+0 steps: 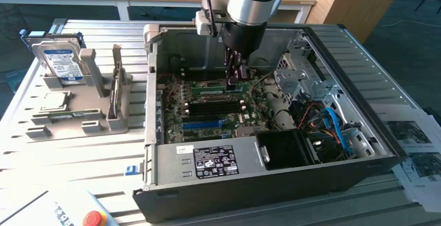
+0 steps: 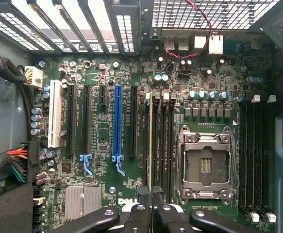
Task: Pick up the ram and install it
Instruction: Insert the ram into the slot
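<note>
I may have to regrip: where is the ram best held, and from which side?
Pinch the ram by its upper long edge, across the flat faces, from straight above the motherboard: it stands on edge among close memory slots.

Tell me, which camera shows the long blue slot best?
The wrist view. There the blue slot lies in full, end to end, on the green board with nothing over it. The exterior view shows that slot too, at a slant, deep inside the case.
</note>
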Tool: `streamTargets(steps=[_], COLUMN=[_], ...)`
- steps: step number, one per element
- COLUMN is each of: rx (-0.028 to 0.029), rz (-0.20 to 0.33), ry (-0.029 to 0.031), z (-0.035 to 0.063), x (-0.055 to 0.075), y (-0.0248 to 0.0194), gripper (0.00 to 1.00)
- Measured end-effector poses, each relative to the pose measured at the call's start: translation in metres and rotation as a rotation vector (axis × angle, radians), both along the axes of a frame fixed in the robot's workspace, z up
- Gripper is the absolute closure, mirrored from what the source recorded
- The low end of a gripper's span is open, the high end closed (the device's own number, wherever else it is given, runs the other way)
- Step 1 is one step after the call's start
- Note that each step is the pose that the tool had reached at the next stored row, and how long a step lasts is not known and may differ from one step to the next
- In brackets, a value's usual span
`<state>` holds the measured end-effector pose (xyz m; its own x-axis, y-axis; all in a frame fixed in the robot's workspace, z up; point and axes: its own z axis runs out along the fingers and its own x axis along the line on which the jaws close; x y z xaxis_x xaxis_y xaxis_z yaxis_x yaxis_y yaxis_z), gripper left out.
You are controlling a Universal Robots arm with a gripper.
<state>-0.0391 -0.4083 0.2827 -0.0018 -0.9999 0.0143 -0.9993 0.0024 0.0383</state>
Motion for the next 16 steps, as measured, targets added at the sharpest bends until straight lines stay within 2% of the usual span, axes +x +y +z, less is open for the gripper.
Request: streamTargets(steps=[16], rx=[0.0001], rz=[0.0], ry=[0.0], z=[-0.0149], x=[0.0], y=[0.0], gripper=[0.88])
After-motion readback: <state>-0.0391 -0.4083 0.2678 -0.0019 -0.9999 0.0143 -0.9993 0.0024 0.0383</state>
